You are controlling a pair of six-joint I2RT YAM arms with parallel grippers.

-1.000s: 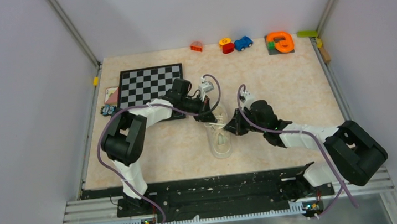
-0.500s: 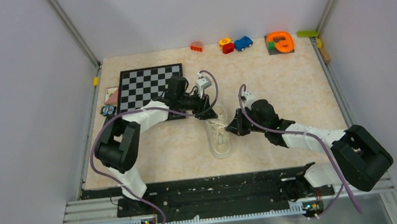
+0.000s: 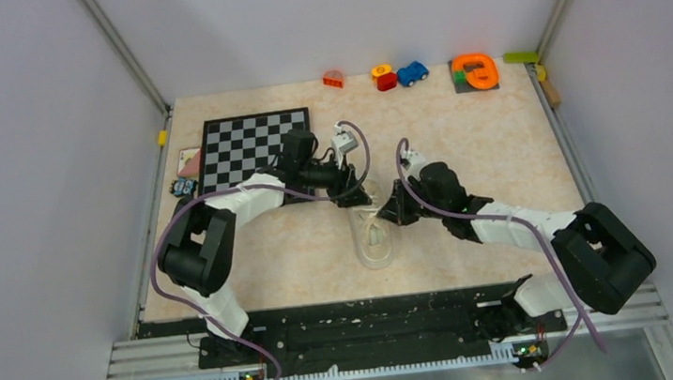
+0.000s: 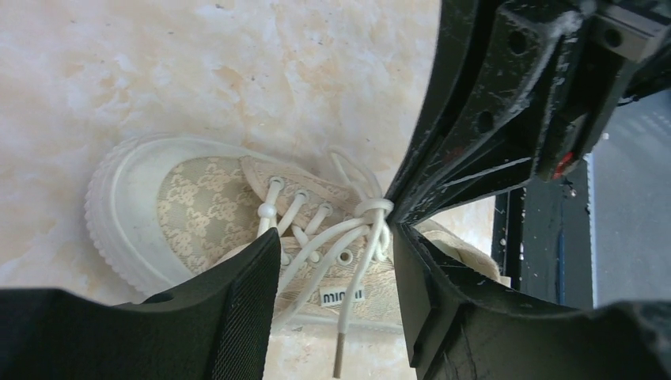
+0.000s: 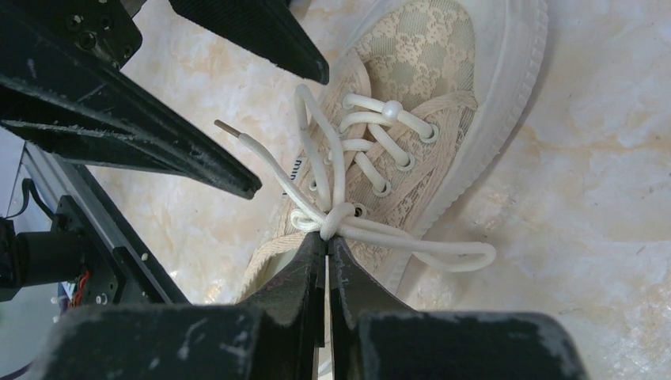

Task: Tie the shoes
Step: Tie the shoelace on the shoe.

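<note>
Near the middle of the worktop (image 3: 499, 154), at about 4 o'clock from the chessboard (image 3: 255, 144): one shoe (image 3: 374, 243). Sits on its sole, long axis running from 12 to 6 o'clock in the overhead view. Points the toe to 12 o'clock, away from the arm bases, and the heel opening to 6 o'clock. Hides its toe end in that view beneath the left claw (image 3: 355, 197).

Looks cream all over: low-cut, with a lace-patterned fabric upper, a pale rubber sole and a ribbed rubber band round the toe. Carries a small side tag with dark lettering, too small to read surely. Runs round white laces (image 5: 372, 150) in crossing rows up the front to a knot near the ankle end. Trails one loop out past the sole edge above the worktop, at 3 o'clock from the knot in the right wrist view, and one loose end with a clear tip at 10 o'clock from it.

Right claw (image 5: 327, 237), reaching in from 3 o'clock overhead: closed, pinching the laces right at the knot.

Left claw, reaching in from 9 o'clock: open, gripping nothing, both fingers on the tag side of the laced front, with the knot and the loose end showing between the fingers in the left wrist view. Cannot tell whether those fingers touch the fabric.
</note>
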